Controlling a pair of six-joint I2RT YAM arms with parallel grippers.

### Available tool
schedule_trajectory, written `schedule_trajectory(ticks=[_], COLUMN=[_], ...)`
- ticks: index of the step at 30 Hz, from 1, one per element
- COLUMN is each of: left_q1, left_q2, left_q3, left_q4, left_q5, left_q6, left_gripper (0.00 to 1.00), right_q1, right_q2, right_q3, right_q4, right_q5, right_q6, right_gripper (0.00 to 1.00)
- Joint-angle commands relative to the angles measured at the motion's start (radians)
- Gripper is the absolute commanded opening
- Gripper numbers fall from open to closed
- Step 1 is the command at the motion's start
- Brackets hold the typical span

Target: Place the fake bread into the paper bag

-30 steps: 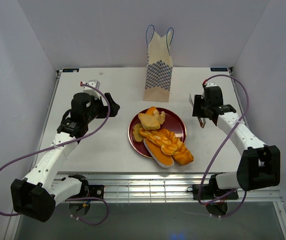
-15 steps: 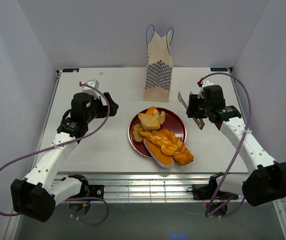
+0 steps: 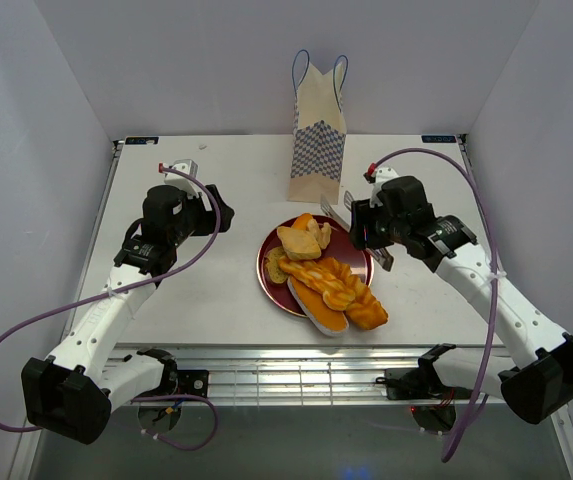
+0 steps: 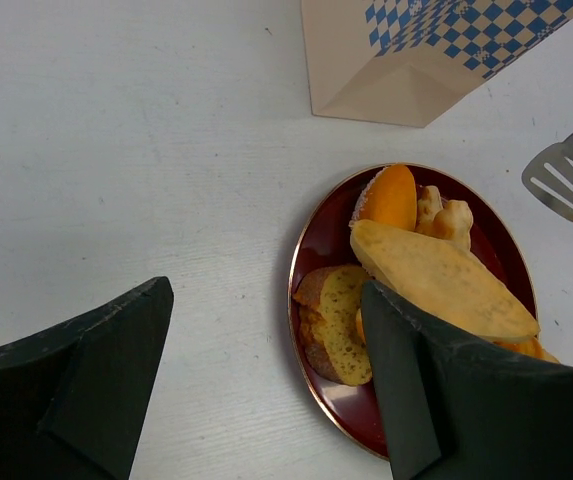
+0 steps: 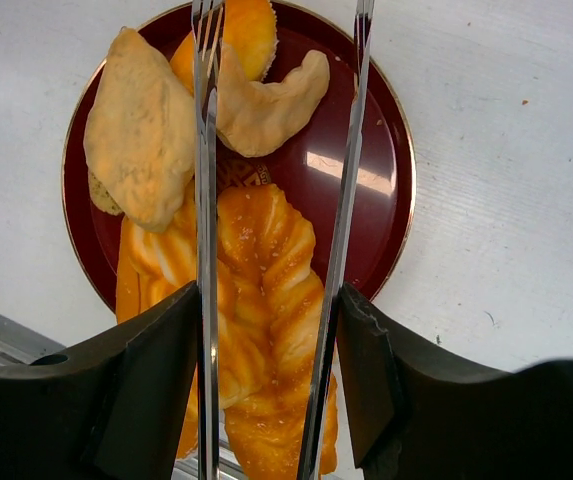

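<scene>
Fake bread (image 3: 331, 285) is piled on a dark red plate (image 5: 371, 190) at frame centre of the top view, with the paper bag (image 3: 318, 140) stood upright just beyond it on the counter (image 3: 226, 300). Metal tongs (image 5: 206, 200) are gripped in the right pincer (image 5: 271, 320), their arms spread above the bread. The left pincer (image 4: 266, 300) is spread wide, nothing held.

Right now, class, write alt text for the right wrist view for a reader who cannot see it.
Metal tongs, held in the right gripper's jaws, reach open over a dark red plate of fake bread, their two arms framing the braided loaf.
</scene>
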State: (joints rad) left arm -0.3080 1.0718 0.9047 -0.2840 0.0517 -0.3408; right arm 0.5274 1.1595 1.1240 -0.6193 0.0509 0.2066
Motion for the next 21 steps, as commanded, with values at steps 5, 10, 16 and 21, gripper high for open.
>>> schedule_trajectory(ticks=[5,10,16,21], left_q1=[0.000,0.000,0.000,-0.002], left_q2=[-0.006,-0.004,0.002,0.000], left_q3=[0.030,0.028,0.026,0.028], left_q4=[0.006,0.006,0.006,0.006], left_q5=[-0.023,-0.024,-0.012,-0.010], left_q6=[0.003,0.003,0.002,0.003], left_gripper=[0.87,0.87,0.87,0.87], right_q1=[0.054,0.083,0.108,0.123], right_q2=[-0.014,0.000,0.038,0.066], right_q3=[0.027,0.010,0.005,-0.001], right_q4=[0.016,0.052,0.082,0.093], right_q5=[-0.011,-0.003,-0.010,0.000], right_q6=[0.025,0.036,0.039,0.039], right_gripper=[0.59,0.59,0.59,0.59])
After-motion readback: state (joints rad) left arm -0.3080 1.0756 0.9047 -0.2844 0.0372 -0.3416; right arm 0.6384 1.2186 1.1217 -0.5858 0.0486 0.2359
